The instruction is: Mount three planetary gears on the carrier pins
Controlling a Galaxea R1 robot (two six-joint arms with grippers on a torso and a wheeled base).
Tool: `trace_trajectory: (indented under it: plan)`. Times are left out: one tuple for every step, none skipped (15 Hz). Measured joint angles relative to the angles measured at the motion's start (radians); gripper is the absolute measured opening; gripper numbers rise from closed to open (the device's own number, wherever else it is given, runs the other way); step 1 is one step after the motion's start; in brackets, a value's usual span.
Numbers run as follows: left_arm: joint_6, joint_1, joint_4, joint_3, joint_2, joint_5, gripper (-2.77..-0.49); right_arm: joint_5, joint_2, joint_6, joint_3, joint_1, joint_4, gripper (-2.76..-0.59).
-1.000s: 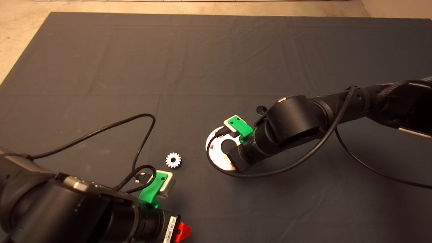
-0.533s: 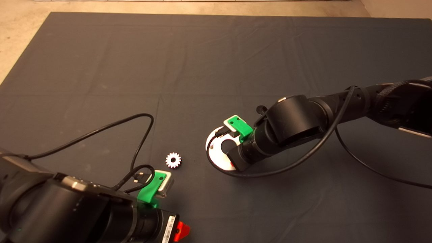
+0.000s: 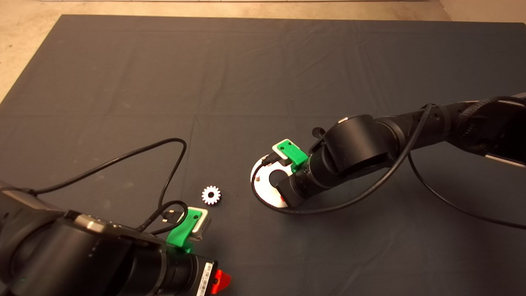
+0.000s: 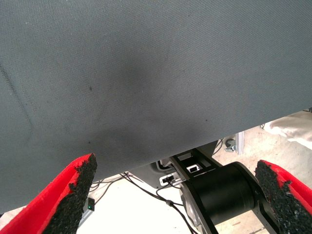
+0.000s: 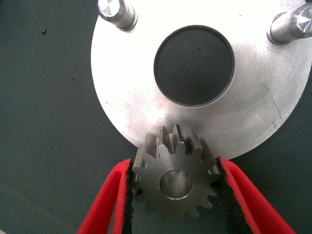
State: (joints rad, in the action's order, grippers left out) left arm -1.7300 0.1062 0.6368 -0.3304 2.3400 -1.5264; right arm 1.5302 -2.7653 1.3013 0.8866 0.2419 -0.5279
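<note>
The right gripper [image 5: 175,183] grasps a dark gear [image 5: 176,179] over the plate [image 5: 122,87]; the left gripper [image 4: 175,195] waits spread wide.

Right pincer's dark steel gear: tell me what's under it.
The dark steel gear overlaps the round silver plate's edge, held by the right pincer. A silvery surface shows in its bore; whether that is a pin is unclear.
</note>
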Motion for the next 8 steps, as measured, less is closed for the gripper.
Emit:
trace_trajectory:
  plan:
    - [0.000, 0.000, 0.000, 0.000, 0.000, 0.000, -0.92, 0.000, 0.000, 0.000, 0.000, 0.000, 0.000, -2.37]
    - [0.000, 0.000, 0.000, 0.000, 0.000, 0.000, -0.92, 0.000, 0.000, 0.000, 0.000, 0.000, 0.000, -2.37]
    - [0.000, 0.000, 0.000, 0.000, 0.000, 0.000, -0.92, 0.000, 0.000, 0.000, 0.000, 0.000, 0.000, -2.37]
    - [0.000, 0.000, 0.000, 0.000, 0.000, 0.000, -0.92, 0.000, 0.000, 0.000, 0.000, 0.000, 0.000, -2.37]
    - [0.000, 0.000, 0.000, 0.000, 0.000, 0.000, -0.92, 0.000, 0.000, 0.000, -0.001, 0.000, 0.000, -2.37]
    - [0.000, 0.000, 0.000, 0.000, 0.000, 0.000, -0.92, 0.000, 0.000, -0.004, -0.001, 0.000, 0.000, -2.37]
    - [0.000, 0.000, 0.000, 0.000, 0.000, 0.000, -0.92, 0.000, 0.000, -0.012, -0.003, 0.000, 0.000, -2.37]
    - [0.000, 0.000, 0.000, 0.000, 0.000, 0.000, -0.92, 0.000, 0.000, -0.020, -0.003, 0.000, 0.000, -2.37]
